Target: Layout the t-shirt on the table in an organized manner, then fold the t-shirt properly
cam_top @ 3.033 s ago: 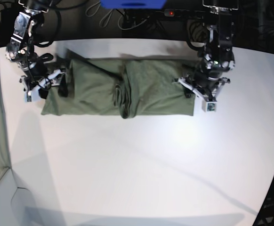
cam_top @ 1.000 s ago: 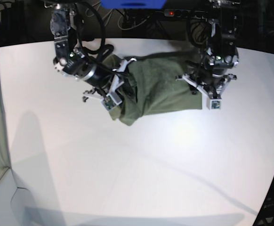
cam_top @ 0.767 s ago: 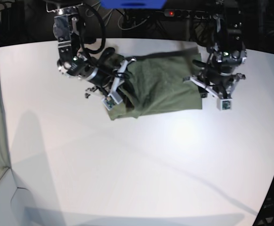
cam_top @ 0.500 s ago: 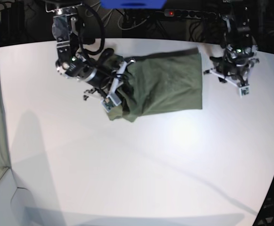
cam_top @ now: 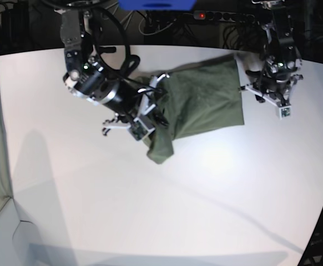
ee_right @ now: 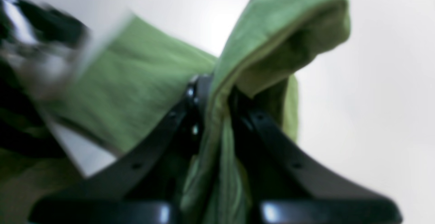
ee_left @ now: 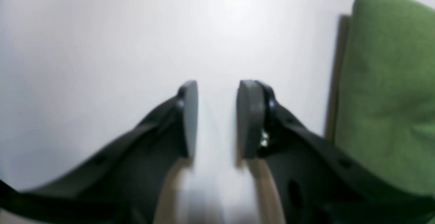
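— Olive-green cotton t-shirt [cam_top: 200, 105] lying partly folded on the smooth white table [cam_top: 150, 210], toward the far edge. And at the left side of the base view?

— Right gripper [cam_top: 150, 111] there, on the black arm with white brackets, clenched on a bunched edge of that shirt. Seen clearly from the right wrist: green fabric [ee_right: 272, 40] pinched between the two black fingers [ee_right: 197, 95], a fold rising above them like a hood, more cloth trailing down between the jaws.

— Shirt flat under it?

— Not fully. A loose corner hanging toward the near side, just below the gripper in the base view; the rest spread flat to the right, reaching almost to the other arm.

— And on the right?

— Left gripper [cam_top: 269, 97], just beside the shirt's right edge, apart from it. From the left wrist: two dark pads [ee_left: 251, 118] parted with bare white tabletop [ee_left: 102, 47] visible in the gap, nothing between them. Released, then. Green cloth [ee_left: 384, 81] along the right border of that view, beside the fingers, not touching them.
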